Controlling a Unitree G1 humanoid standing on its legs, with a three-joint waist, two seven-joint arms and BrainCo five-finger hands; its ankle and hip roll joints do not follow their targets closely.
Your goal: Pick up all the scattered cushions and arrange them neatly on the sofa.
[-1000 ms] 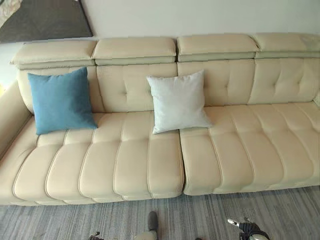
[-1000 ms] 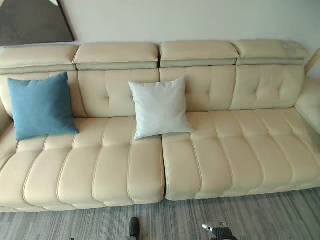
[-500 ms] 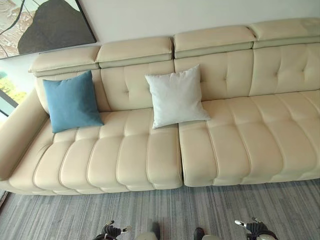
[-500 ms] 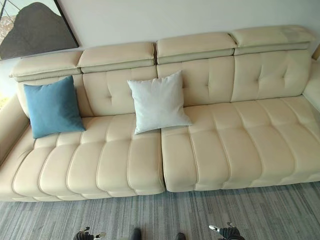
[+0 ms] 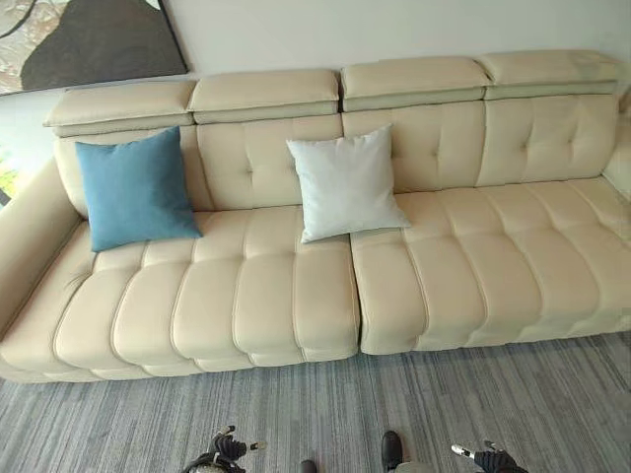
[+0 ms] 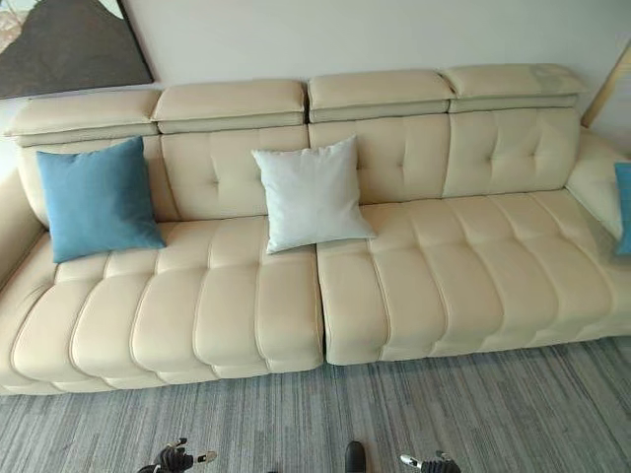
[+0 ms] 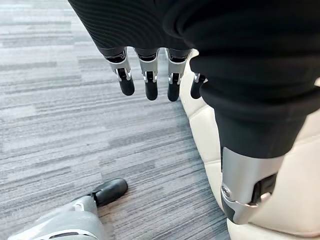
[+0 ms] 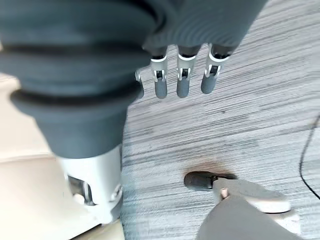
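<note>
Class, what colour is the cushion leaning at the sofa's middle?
White cushion, clearest in the left eye view.

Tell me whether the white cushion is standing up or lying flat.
Standing up: the white cushion leans against the sofa backrest, its bottom edge on the seat.

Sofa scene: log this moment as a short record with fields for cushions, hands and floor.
sofa: cream sofa against the wall
blue cushion: upright at the sofa's left end
white cushion: upright against the backrest near the middle
second blue cushion: its edge shows at the sofa's far right
left hand: open, holding nothing, over the floor
right hand: open, holding nothing
floor: grey carpet
</note>
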